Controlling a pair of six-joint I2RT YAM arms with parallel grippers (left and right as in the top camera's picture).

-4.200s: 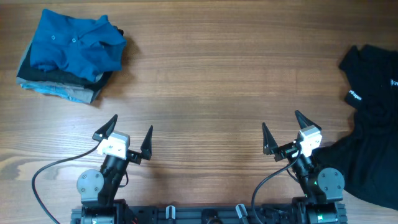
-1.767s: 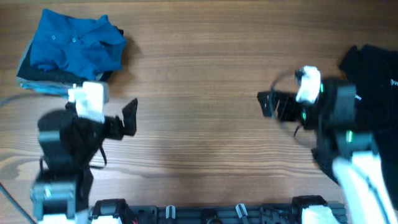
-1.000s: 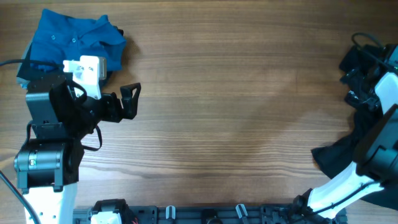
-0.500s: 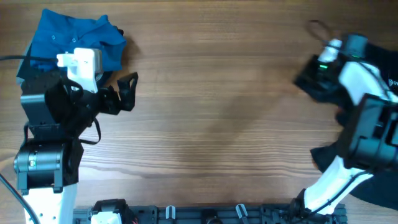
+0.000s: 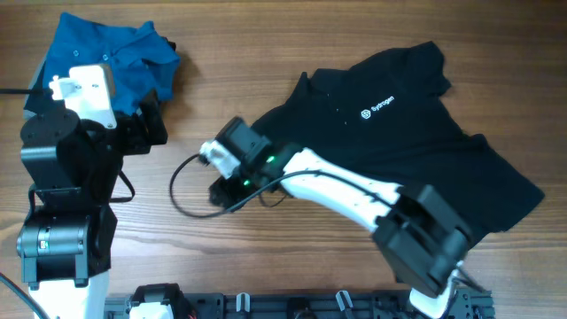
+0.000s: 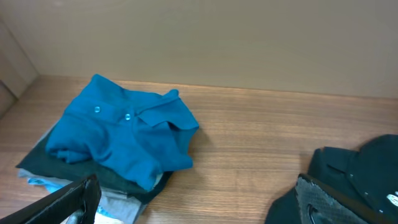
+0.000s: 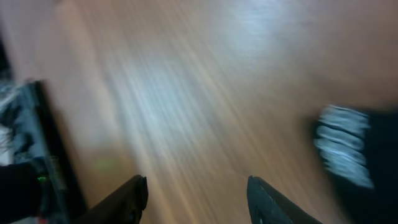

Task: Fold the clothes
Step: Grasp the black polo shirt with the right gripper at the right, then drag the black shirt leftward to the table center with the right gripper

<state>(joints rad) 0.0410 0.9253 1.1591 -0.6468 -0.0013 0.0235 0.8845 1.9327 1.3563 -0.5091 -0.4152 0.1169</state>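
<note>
Two arms work over a wooden tabletop. The black polo shirt lies spread front-up across the middle and right of it. Its collar points toward the far edge, its small white chest logo faces up, and one short sleeve reaches toward the far edge.

The right arm stretches from the near right corner over the near-left part of the shirt, its wrist just past the cloth's left edge. The right pincer is spread, and only bare wood shows between its two fingers. That wrist view is badly blurred. A dark shape with a white smear sits at its right side, too smeared to identify, and it is not clear whether the pincer touches the cloth.

The left arm stands at the left of the tabletop. The left pincer is spread wide and holds nothing. It points toward a stack at the far left corner, where a blue polo shirt with buttons lies on top of grey and light-blue garments. This stack is well apart from the black shirt. An edge of the black shirt shows at the lower right of the left wrist view.
</note>
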